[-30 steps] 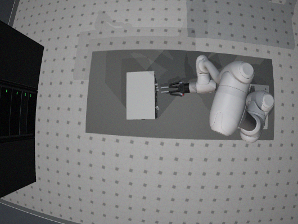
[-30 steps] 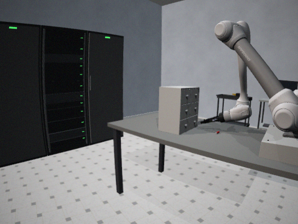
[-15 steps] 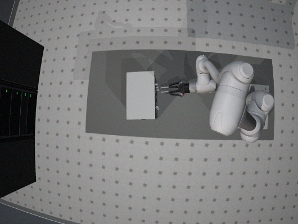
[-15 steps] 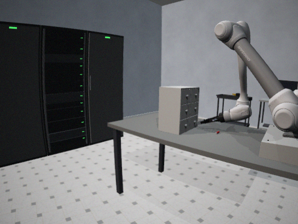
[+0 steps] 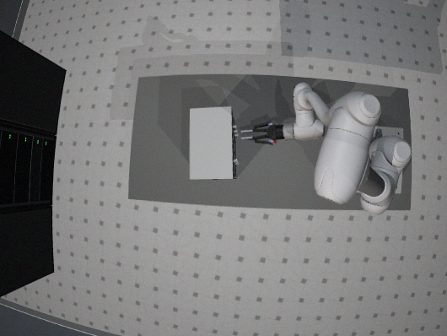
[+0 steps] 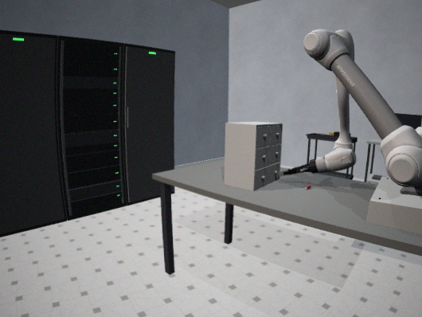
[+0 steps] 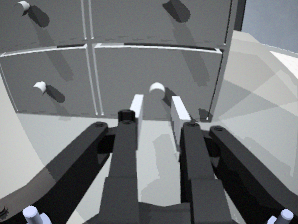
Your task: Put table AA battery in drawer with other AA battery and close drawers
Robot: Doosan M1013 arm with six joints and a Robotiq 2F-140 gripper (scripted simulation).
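Note:
The small chest (image 5: 211,143) stands on the table with all its drawers pushed in; its front also shows in the side view (image 6: 252,160). My gripper (image 5: 241,134) (image 6: 285,172) is level with the bottom row, right at the chest's front. In the wrist view its fingers are narrowed to a small gap, empty, with the knob of the bottom right drawer (image 7: 157,87) just beyond the fingertips. The AA battery (image 5: 274,143) (image 6: 307,186), seen as a small red-tipped thing, lies on the table under my wrist. What the drawers hold is hidden.
The arm's base block (image 6: 394,207) sits at the table's right end. Black server racks (image 6: 85,123) stand on the floor, far behind the chest. The table's edge runs close along the chest's near side.

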